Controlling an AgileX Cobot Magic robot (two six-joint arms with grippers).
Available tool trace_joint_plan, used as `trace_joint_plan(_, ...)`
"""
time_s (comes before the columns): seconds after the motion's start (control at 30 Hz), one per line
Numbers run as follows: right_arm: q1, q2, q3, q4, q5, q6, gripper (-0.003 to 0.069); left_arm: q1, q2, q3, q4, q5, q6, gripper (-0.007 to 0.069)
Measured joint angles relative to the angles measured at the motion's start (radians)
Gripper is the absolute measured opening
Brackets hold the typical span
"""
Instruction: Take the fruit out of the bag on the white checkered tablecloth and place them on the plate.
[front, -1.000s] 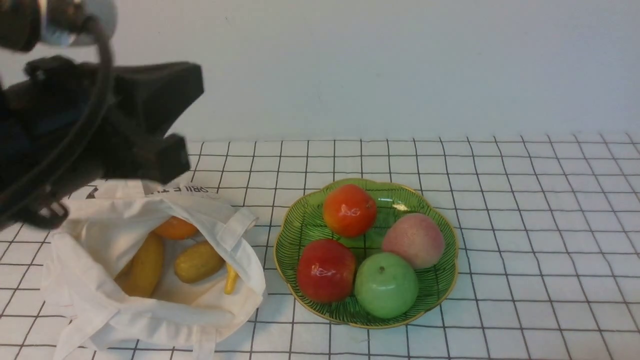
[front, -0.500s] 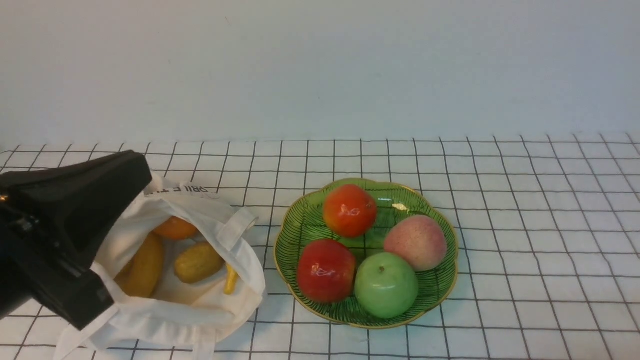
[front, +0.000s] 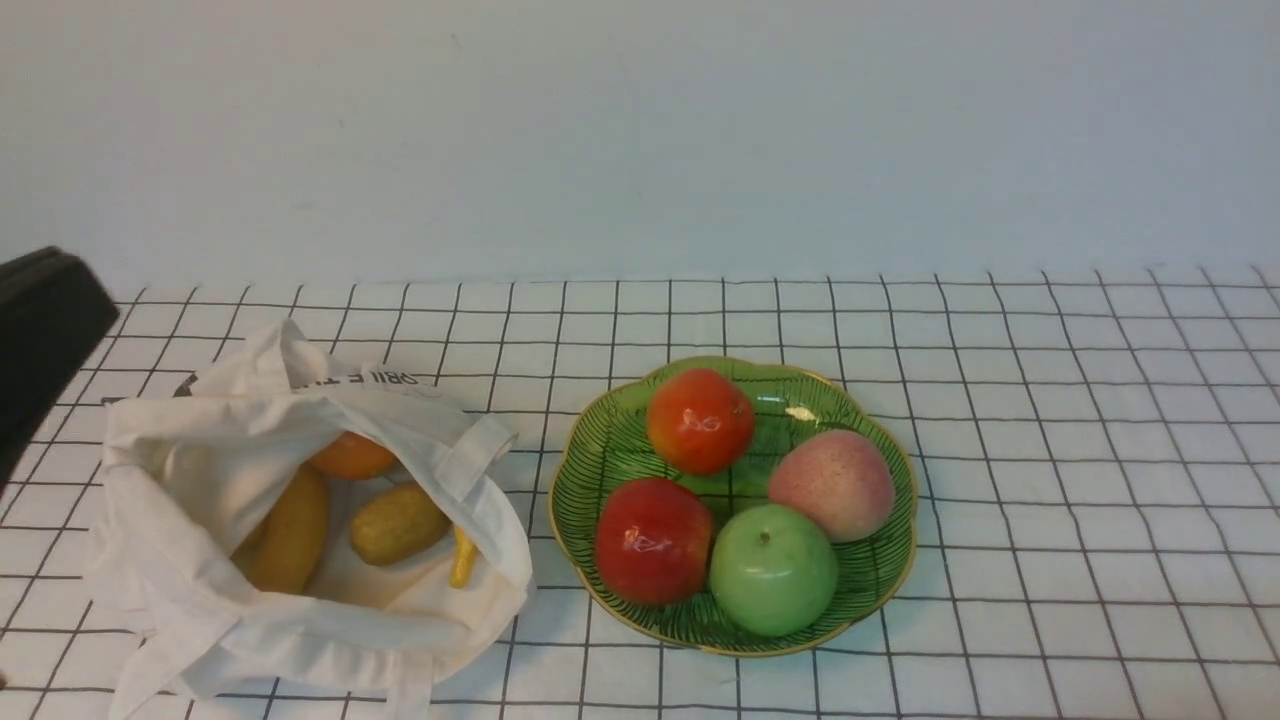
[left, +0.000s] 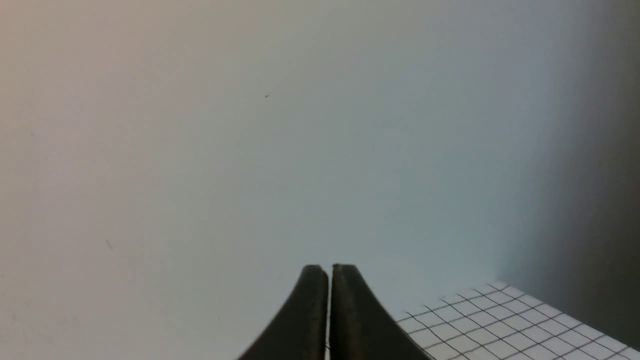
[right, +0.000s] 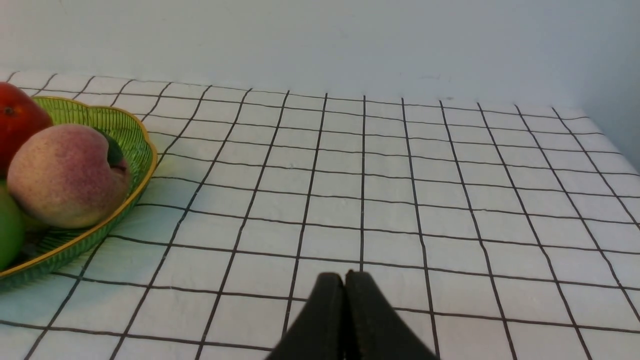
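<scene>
The white checkered tablecloth (front: 1050, 400) carries everything. To the left of the plate lies the bag (front: 200, 620), its mouth open toward the camera, its edge just beside the plate's rim. The plate (front: 600, 450) already holds four pieces: the peach (front: 830, 484) on its right side, a green apple (front: 772, 570) at its near edge, and two red apples (front: 652, 540) on its left and far sides; they fill most of it.

So the task is, I judge, about half done. In the bag, left of the plate, remain two oblong yellow-brown fruits (front: 290, 530), the orange (front: 350, 457) behind them and half under the cloth, and a thin yellow banana-like piece (front: 462, 558), the one nearest to the plate.

The left claw (left: 328, 270) has its jaws pressed together with nothing between them. Its camera shows only the wall and a corner of the cloth, so it points away from the plate. A black part of the left arm (front: 40, 340) shows at the frame's edge, beyond the bag from the plate, well apart from the fruit inside.

The right claw (right: 344, 277) has its jaws together too and holds nothing. It hangs over bare cloth, probably to the right of the plate, with the peach nearest but clearly apart from it
</scene>
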Motion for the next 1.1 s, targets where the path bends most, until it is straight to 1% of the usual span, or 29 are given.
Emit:
trace_joint_plan(0.07, 0.0, 0.0, 0.0, 0.0, 0.0, 0.0, -0.0014, 0.011, -0.082, 0.04, 0.134, -0.002, -0.116, -0.0008)
trace_joint_plan(0.1, 0.0, 0.0, 0.0, 0.0, 0.0, 0.0, -0.0014, 0.018, -0.106, 0.055, 0.176, -0.002, -0.158, -0.0008)
trace_joint_plan(0.13, 0.0, 0.0, 0.0, 0.0, 0.0, 0.0, -0.0014, 0.034, -0.151, 0.091, 0.267, -0.005, -0.25, -0.0008)
trace_joint_plan(0.17, 0.0, 0.0, 0.0, 0.0, 0.0, 0.0, -0.0014, 0.048, -0.188, 0.125, 0.329, -0.009, -0.329, -0.0008)
trace_joint_plan(0.2, 0.0, 0.0, 0.0, 0.0, 0.0, 0.0, -0.0014, 0.072, -0.223, 0.162, 0.426, -0.012, -0.406, -0.0008)
trace_joint_plan(0.23, 0.0, 0.0, 0.0, 0.0, 0.0, 0.0, -0.0014, 0.077, -0.229, 0.17, 0.442, -0.013, -0.421, -0.0008)
trace_joint_plan(0.27, 0.0, 0.0, 0.0, 0.0, 0.0, 0.0, -0.0014, 0.117, -0.285, 0.241, 0.569, -0.014, -0.539, -0.0008)
trace_joint_plan(0.3, 0.0, 0.0, 0.0, 0.0, 0.0, 0.0, -0.0014, 0.152, -0.314, 0.281, 0.658, -0.013, -0.595, -0.0008)
trace_joint_plan(0.37, 0.0, 0.0, 0.0, 0.0, 0.0, 0.0, -0.0014, 0.209, -0.363, 0.359, 0.776, -0.004, -0.696, -0.0008)
trace_joint_plan(0.4, 0.0, 0.0, 0.0, 0.0, 0.0, 0.0, -0.0014, 0.234, -0.372, 0.382, 0.801, -0.002, -0.726, -0.0008)
trace_joint_plan(0.43, 0.0, 0.0, 0.0, 0.0, 0.0, 0.0, -0.0014, 0.266, -0.382, 0.425, 0.842, -0.001, -0.782, -0.0008)
trace_joint_plan(0.53, 0.0, 0.0, 0.0, 0.0, 0.0, 0.0, -0.0014, 0.307, -0.385, 0.508, 0.919, 0.004, -0.883, -0.0008)
trace_joint_plan(0.6, 0.0, 0.0, 0.0, 0.0, 0.0, 0.0, -0.0014, 0.312, -0.385, 0.539, 0.967, 0.024, -0.919, -0.0008)
trace_joint_plan(0.63, 0.0, 0.0, 0.0, 0.001, 0.0, 0.0, -0.0014, 0.315, -0.385, 0.553, 1.021, 0.06, -0.948, -0.0008)
trace_joint_plan(0.7, 0.0, 0.0, 0.0, 0.001, 0.0, 0.0, -0.0014, 0.315, -0.385, 0.555, 1.066, 0.115, -0.968, -0.0008)
trace_joint_plan(0.73, 0.0, 0.0, 0.0, 0.001, 0.0, 0.0, -0.0014, 0.316, -0.385, 0.556, 1.09, 0.167, -0.975, -0.0008)
trace_joint_plan(0.8, 0.0, 0.0, 0.0, 0.001, 0.0, 0.0, -0.0014, 0.317, -0.385, 0.556, 1.105, 0.23, -0.983, -0.0008)
trace_joint_plan(1.1, 0.0, 0.0, 0.0, 0.001, 0.0, 0.0, -0.0014, 0.317, -0.385, 0.557, 1.109, 0.244, -1.018, -0.0008)
